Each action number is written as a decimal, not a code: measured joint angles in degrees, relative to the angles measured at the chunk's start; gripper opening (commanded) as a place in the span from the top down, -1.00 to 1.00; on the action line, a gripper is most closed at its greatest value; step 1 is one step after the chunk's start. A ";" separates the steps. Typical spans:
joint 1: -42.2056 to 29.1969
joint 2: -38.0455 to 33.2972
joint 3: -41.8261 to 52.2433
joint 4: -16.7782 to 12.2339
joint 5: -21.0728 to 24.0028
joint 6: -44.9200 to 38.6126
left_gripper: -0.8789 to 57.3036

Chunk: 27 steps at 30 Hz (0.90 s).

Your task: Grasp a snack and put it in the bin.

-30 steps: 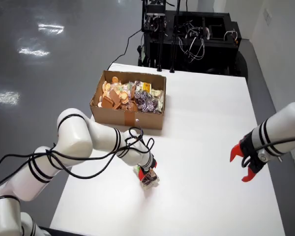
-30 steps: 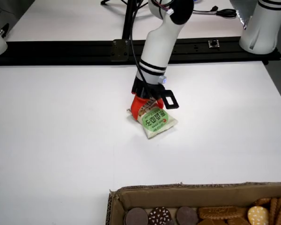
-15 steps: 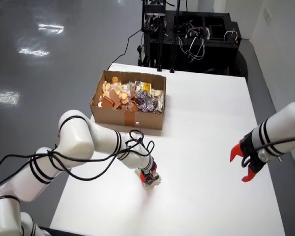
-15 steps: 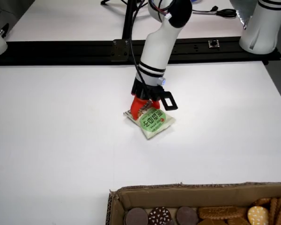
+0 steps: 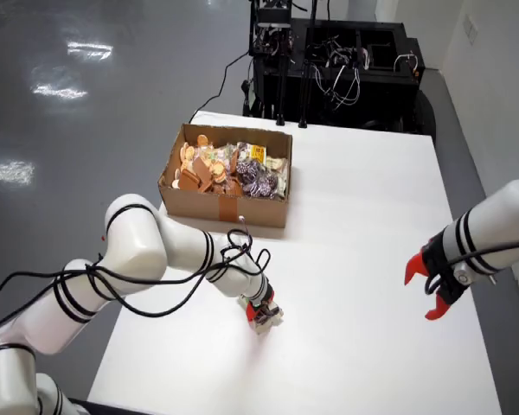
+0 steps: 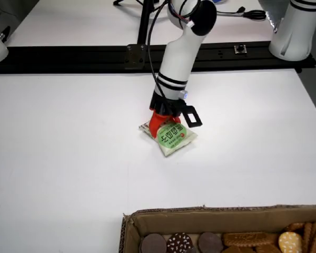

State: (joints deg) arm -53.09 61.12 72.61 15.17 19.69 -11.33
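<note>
while the gripper sits low at frame centre, red fingers pinched on the snack packet lying on the table, lifting and carrying to the cardboard bin remain.

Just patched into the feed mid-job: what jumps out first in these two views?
The white arm's red-fingered gripper is pressed down onto a green-and-white snack packet lying flat mid-table in the view from across the table. The open cardboard box, heaped with cookies and wrapped snacks, sits at the table's far left in the view from behind the arms. A second arm with red fingers hangs at the right there.
</note>
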 measured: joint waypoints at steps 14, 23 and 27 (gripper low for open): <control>-1.01 -0.35 -0.61 0.09 2.87 -1.57 0.50; -1.56 -2.49 -0.78 0.16 4.64 -1.83 0.67; -1.72 -3.09 -0.82 0.22 5.39 -1.92 0.79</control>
State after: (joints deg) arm -54.81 58.03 71.79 15.39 25.08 -13.25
